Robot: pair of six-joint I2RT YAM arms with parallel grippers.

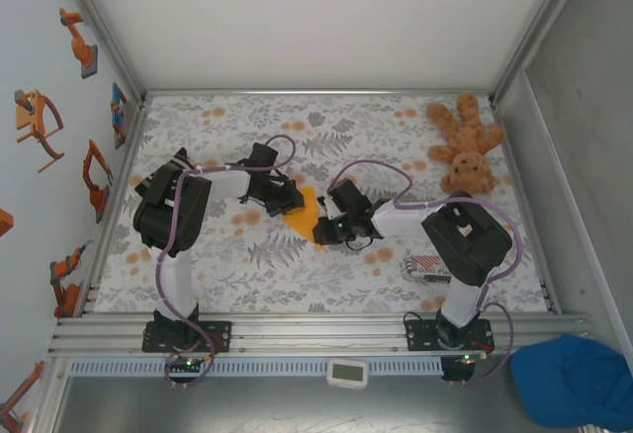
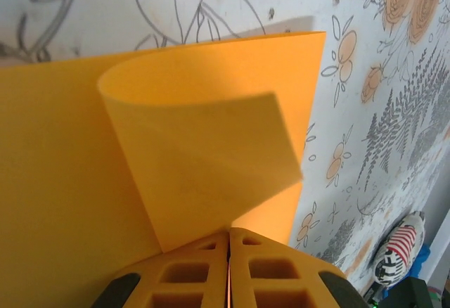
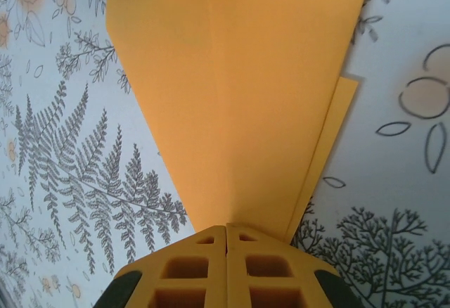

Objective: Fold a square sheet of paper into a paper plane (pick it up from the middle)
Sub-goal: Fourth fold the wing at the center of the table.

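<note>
The bright-orange sheet of paper [image 1: 305, 213] lies mid-table between both grippers, partly folded. My left gripper [image 1: 288, 199] is shut on a corner flap of the sheet [image 2: 204, 153], which curls over in a loop above the flat part. Its orange fingers [image 2: 197, 273] are pressed together with the paper edge between them. My right gripper [image 1: 324, 227] is shut on the narrow folded end of the sheet [image 3: 246, 90], with a second layer's edge showing at the right. The right fingers [image 3: 190, 269] meet on the paper. The left gripper's finger shows at the top left in the right wrist view.
A brown plush teddy [image 1: 465, 143] lies at the back right. A red-and-white striped packet [image 1: 427, 267] sits by the right arm's base, also seen as the striped packet [image 2: 399, 246] in the left wrist view. The floral tablecloth [image 1: 396, 127] covers the table.
</note>
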